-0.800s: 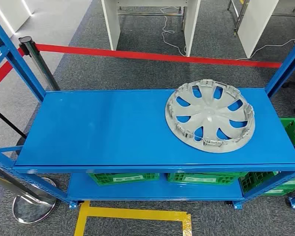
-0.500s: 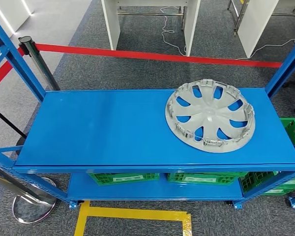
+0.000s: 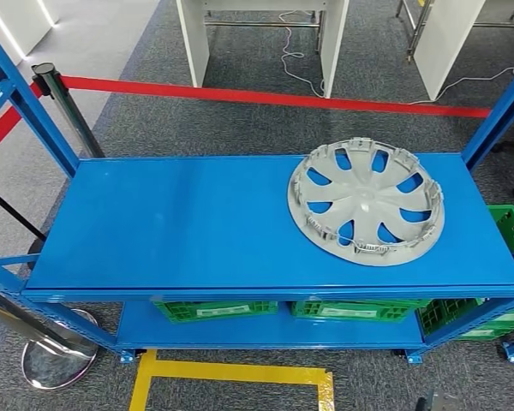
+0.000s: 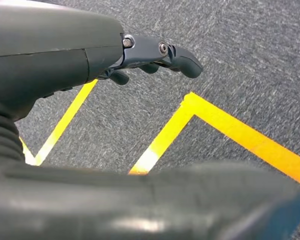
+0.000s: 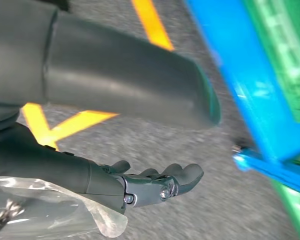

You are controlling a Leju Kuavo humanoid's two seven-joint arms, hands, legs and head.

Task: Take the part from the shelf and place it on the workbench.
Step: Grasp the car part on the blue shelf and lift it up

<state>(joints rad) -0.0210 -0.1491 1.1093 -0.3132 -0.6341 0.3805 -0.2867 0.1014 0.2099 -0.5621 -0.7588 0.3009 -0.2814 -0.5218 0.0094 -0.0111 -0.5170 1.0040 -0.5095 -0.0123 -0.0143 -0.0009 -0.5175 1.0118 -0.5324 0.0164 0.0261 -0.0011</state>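
Part: grey wheel cover point(image 3: 366, 201), laid flat toward the right end of the blue shelf point(image 3: 176, 223), untouched. Left hand point(image 4: 156, 52) and right hand point(image 5: 160, 182): hung over the floor, fingers spread, nothing held. Pickup and placement on the counter are judged outstanding.

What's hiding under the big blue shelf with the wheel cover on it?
Under the blue metal shelf top sit green plastic crates on a lower blue shelf. The top covers most of them, so their insides cannot be seen.
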